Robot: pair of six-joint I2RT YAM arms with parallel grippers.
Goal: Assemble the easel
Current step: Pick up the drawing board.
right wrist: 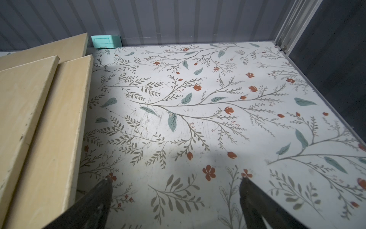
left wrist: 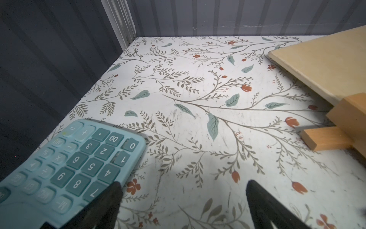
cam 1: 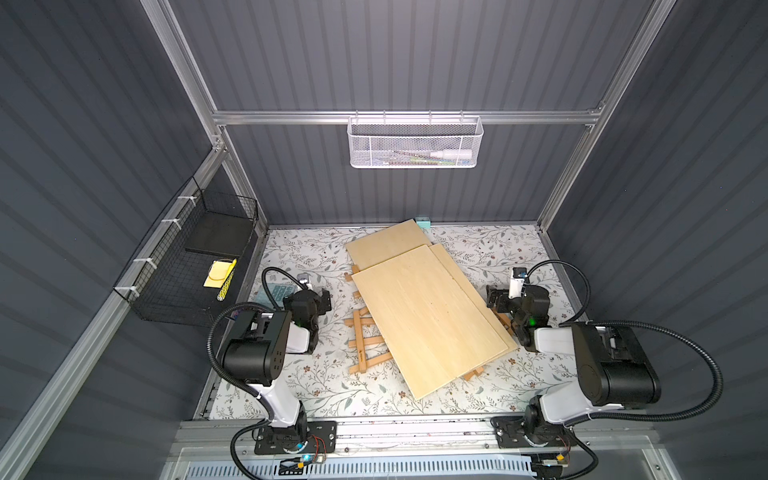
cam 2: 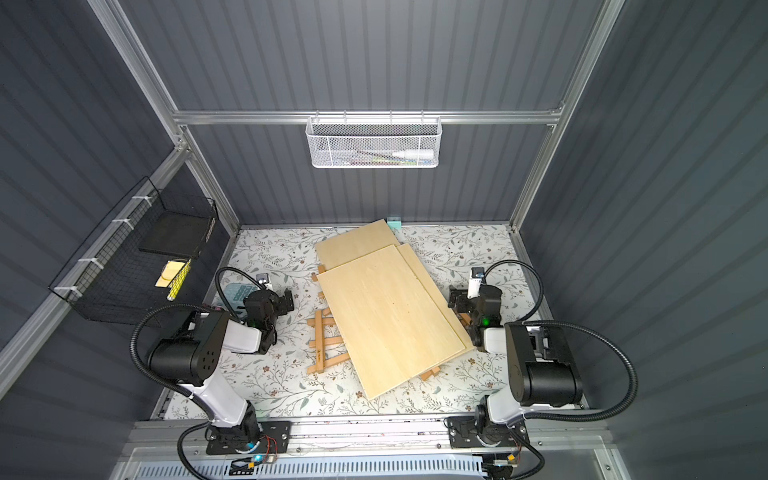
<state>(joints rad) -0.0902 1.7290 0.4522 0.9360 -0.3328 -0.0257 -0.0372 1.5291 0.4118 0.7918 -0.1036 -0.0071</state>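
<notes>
Left gripper (left wrist: 183, 184) and right gripper (right wrist: 175, 179) spread, empty, calculator (left wrist: 75, 158) by tabletop (cam 1: 324, 395) left edge, boards (cam 1: 428, 316) piled over flat easel (cam 1: 358, 332)

You see the boards (cam 1: 428, 316) from high overhead in both top views; your wrist views sit low, close on either side of the boards, facing the back wall (left wrist: 257, 15), both catching their edges

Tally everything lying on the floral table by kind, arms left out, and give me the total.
Pale wooden boards: 3
Teal calculator: 1
Small teal box: 1
Wooden easel frames: partly hidden under the boards, number cannot be told
Total counted: 5
</notes>
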